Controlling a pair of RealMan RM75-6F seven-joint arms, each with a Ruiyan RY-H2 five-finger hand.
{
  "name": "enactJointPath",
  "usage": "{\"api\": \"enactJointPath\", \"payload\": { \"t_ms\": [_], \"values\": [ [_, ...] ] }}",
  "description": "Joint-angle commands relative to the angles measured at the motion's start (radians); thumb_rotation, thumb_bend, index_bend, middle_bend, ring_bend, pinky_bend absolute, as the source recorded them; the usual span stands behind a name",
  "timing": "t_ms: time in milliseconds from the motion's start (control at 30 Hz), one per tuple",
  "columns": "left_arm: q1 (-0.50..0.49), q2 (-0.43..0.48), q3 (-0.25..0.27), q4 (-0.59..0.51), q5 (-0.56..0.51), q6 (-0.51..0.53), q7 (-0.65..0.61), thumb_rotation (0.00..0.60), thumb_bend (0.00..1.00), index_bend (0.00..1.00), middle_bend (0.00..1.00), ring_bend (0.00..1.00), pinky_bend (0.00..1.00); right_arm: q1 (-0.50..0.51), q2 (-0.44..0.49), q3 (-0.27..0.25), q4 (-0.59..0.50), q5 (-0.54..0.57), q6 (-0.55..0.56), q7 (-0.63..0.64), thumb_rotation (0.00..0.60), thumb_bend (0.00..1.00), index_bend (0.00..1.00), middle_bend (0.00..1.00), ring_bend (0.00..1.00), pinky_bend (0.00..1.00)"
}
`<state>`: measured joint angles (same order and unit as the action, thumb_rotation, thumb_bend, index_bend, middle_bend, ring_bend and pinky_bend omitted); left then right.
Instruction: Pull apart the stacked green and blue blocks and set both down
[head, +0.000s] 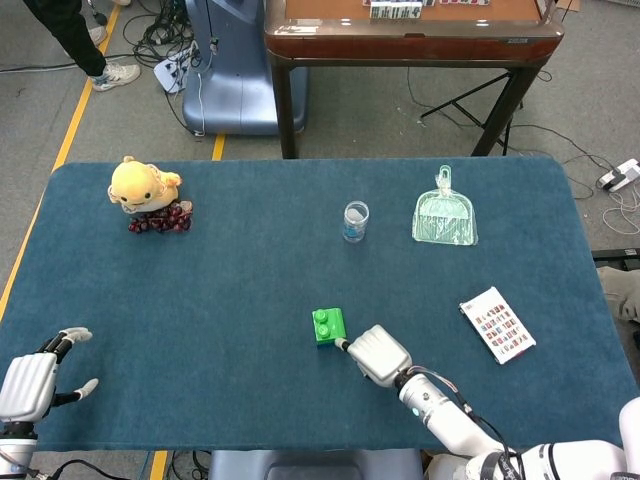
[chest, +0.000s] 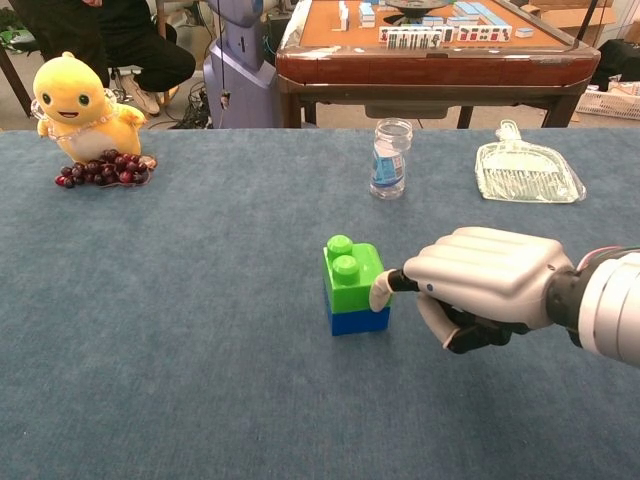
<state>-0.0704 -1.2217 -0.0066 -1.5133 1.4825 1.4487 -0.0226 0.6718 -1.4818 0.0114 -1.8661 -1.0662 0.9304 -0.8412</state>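
Observation:
A green block (chest: 352, 277) with two studs sits stacked on a blue block (chest: 358, 321) near the middle of the table. From the head view only the green block (head: 328, 325) shows. My right hand (chest: 480, 283) is just right of the stack, one fingertip (chest: 381, 293) touching the green block's side, the other fingers curled underneath, holding nothing. The right hand (head: 377, 354) lies below and right of the block in the head view. My left hand (head: 30, 381) hovers over the table's near left corner, fingers apart and empty.
A yellow plush duck (head: 142, 186) with dark grapes (head: 160, 219) sits far left. A small clear bottle (head: 355, 221) and a clear dustpan (head: 444, 217) stand at the back. A printed card (head: 497, 324) lies to the right.

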Motion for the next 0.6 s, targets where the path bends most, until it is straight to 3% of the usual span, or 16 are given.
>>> {"api": "enactJointPath", "payload": {
  "t_ms": [33,200,267,367,433,600],
  "values": [
    [0.0,0.0,0.0,-0.002,0.001,0.001,0.002,0.6,0.15,0.36,0.28,0.35,0.58,0.003,0.009,-0.005,0.001,0.004,0.009,0.009,0.6,1.0,0.22,0.96,0.96,1.0],
    [0.0,0.0,0.001,-0.005,0.002,-0.001,0.006,0.6,0.15,0.36,0.28,0.35,0.58,-0.009,0.046,-0.018,-0.023,-0.045,0.027,0.071,0.6,0.98,0.22,0.96,0.95,1.0],
    [0.001,0.001,0.001,-0.004,0.001,-0.001,0.006,0.6,0.15,0.36,0.28,0.35,0.58,-0.023,0.08,-0.025,-0.05,-0.089,0.039,0.125,0.6,0.81,0.24,0.96,0.93,0.99],
    [0.001,0.0,0.001,-0.003,0.0,-0.001,0.004,0.6,0.15,0.36,0.28,0.35,0.58,-0.05,0.134,-0.032,-0.088,-0.159,0.069,0.215,0.6,0.47,0.28,0.93,0.86,0.95],
    [0.001,-0.001,0.0,-0.003,0.002,0.0,0.005,0.6,0.15,0.36,0.28,0.35,0.58,-0.07,0.172,-0.033,-0.113,-0.195,0.095,0.273,0.6,0.35,0.3,0.83,0.78,0.9],
    [-0.001,-0.001,-0.002,-0.008,0.005,0.002,0.01,0.6,0.15,0.36,0.28,0.35,0.58,-0.092,0.234,-0.018,-0.151,-0.213,0.127,0.35,0.6,0.1,0.33,0.42,0.4,0.54]
  ]
}}
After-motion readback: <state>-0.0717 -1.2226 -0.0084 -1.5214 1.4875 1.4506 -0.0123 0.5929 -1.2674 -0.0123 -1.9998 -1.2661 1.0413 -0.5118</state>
